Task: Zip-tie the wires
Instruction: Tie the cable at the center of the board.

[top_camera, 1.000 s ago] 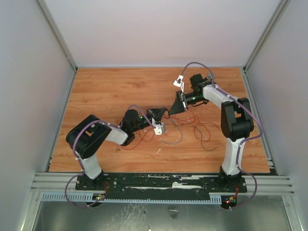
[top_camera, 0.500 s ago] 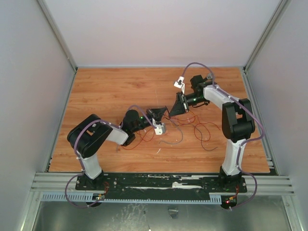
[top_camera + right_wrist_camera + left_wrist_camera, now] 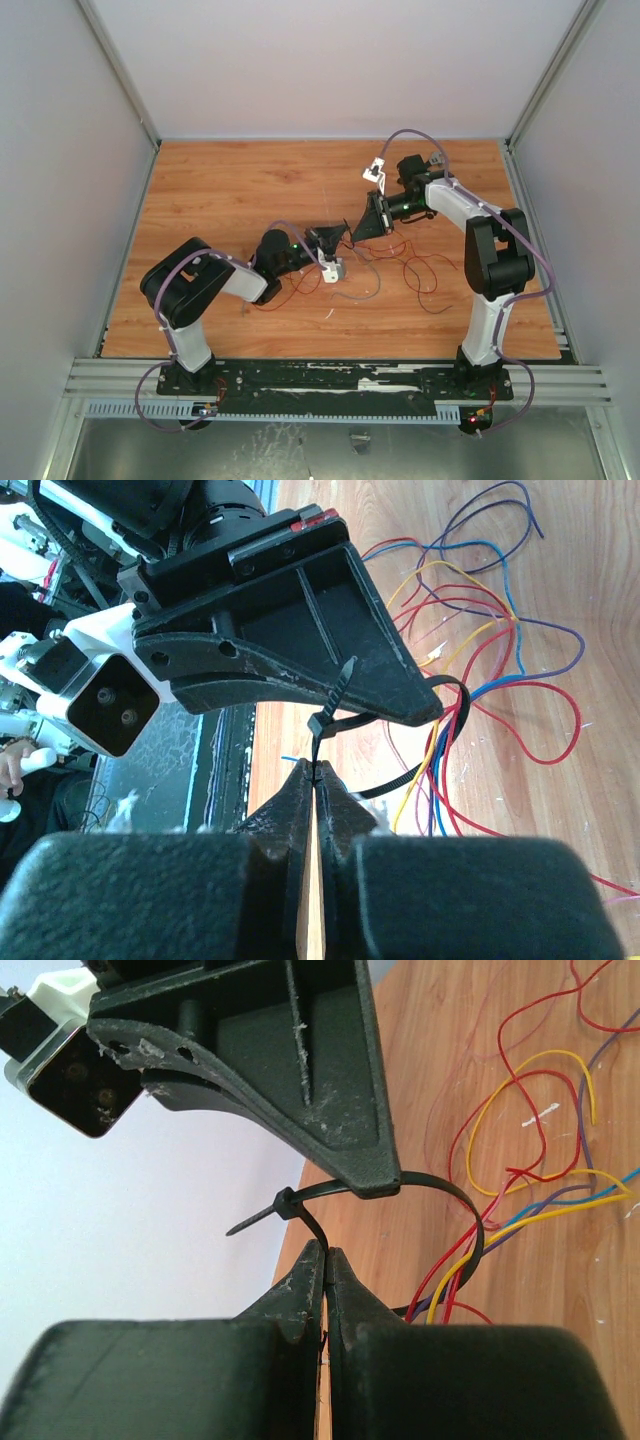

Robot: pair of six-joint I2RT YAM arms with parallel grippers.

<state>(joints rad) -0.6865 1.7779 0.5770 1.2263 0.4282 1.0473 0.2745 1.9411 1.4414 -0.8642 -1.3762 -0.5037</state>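
Observation:
The black zip tie (image 3: 472, 1222) is looped round a bunch of the wires (image 3: 520, 1175), thin red, yellow, blue and purple strands. Its head (image 3: 318, 725) sits just above my right gripper (image 3: 314, 768), which is shut on the strap below the head. My left gripper (image 3: 326, 1250) is shut on another stretch of the strap, and the right gripper's fingers (image 3: 300, 1080) cross above it. From above, the left gripper (image 3: 335, 238) and right gripper (image 3: 358, 230) meet tip to tip at mid-table. The rest of the wires (image 3: 420, 270) trail over the wood to the right.
A grey strand (image 3: 365, 290) and a small white scrap (image 3: 330, 313) lie on the wooden table in front of the grippers. Pale walls close the table in on both sides and at the back. A metal rail (image 3: 340, 385) runs along the near edge.
The right arm's elbow has drifted slightly to the right. Both grippers stay shut on the zip tie at nearly the same spot.

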